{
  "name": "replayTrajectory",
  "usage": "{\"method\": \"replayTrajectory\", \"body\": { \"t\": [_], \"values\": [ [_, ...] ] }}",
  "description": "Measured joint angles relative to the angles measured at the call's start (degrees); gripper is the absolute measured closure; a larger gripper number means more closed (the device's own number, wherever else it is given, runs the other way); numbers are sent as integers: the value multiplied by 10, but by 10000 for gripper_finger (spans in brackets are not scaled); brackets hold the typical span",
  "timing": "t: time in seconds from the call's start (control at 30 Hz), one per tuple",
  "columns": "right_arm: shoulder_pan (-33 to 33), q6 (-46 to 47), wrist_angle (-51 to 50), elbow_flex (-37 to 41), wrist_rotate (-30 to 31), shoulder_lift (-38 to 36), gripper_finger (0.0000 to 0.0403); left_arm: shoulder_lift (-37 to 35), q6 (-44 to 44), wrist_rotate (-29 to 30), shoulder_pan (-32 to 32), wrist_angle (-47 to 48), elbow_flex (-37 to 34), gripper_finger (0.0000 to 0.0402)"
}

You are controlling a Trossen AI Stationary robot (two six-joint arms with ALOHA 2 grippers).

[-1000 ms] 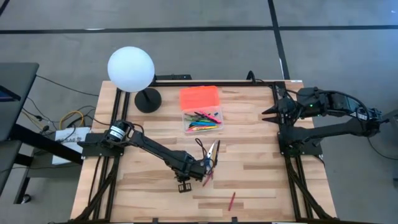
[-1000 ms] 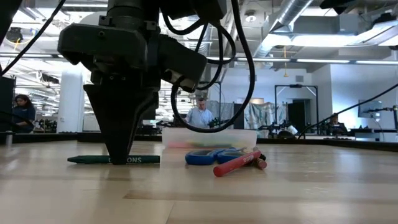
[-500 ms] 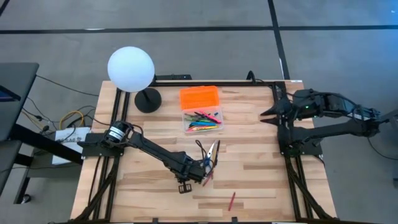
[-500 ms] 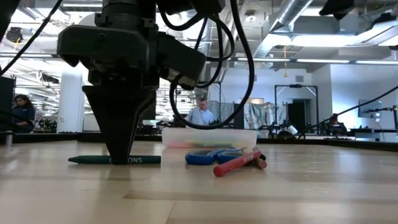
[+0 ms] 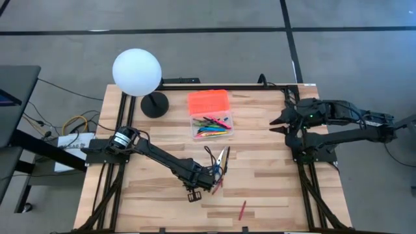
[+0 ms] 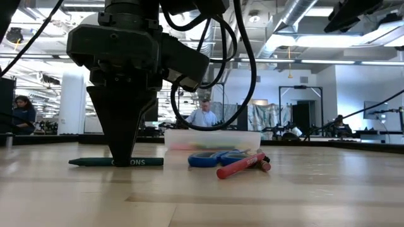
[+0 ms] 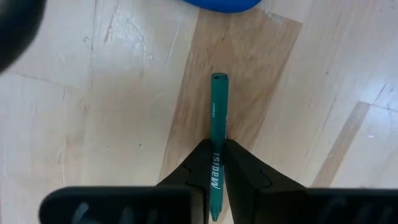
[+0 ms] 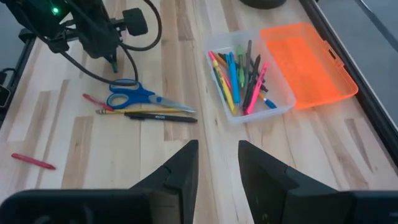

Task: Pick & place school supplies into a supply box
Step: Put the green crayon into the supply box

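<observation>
We see bare desk (image 5: 273, 175) between the supply box (image 5: 211, 125) and the right end effector (image 5: 278, 121), an easy passage. Scissors (image 5: 221, 158) and pens crowd beside the left end effector (image 5: 216, 174). The globe lamp (image 5: 137, 73) blocks the far left corner.

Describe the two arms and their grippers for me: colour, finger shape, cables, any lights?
Both arms are dark, nearly black. The left gripper has two wedge fingers tapering to a point, with black cables looping over it. The right gripper has matching pointed fingers and a small green light behind it.
</observation>
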State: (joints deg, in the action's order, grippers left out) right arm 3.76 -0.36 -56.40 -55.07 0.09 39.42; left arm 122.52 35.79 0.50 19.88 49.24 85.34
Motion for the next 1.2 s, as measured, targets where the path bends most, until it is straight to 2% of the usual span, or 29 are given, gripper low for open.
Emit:
{"method": "replayTrajectory", "body": {
  "t": [0.67, 1.2],
  "values": [
    [0, -1, 1, 0, 1, -1, 296, 1, 7, -14, -1, 11, 6, 383],
    [0, 9, 40, 0, 2, 8, 296, 8, -35, 1, -19, 113, 68, 382]
  ]
}}
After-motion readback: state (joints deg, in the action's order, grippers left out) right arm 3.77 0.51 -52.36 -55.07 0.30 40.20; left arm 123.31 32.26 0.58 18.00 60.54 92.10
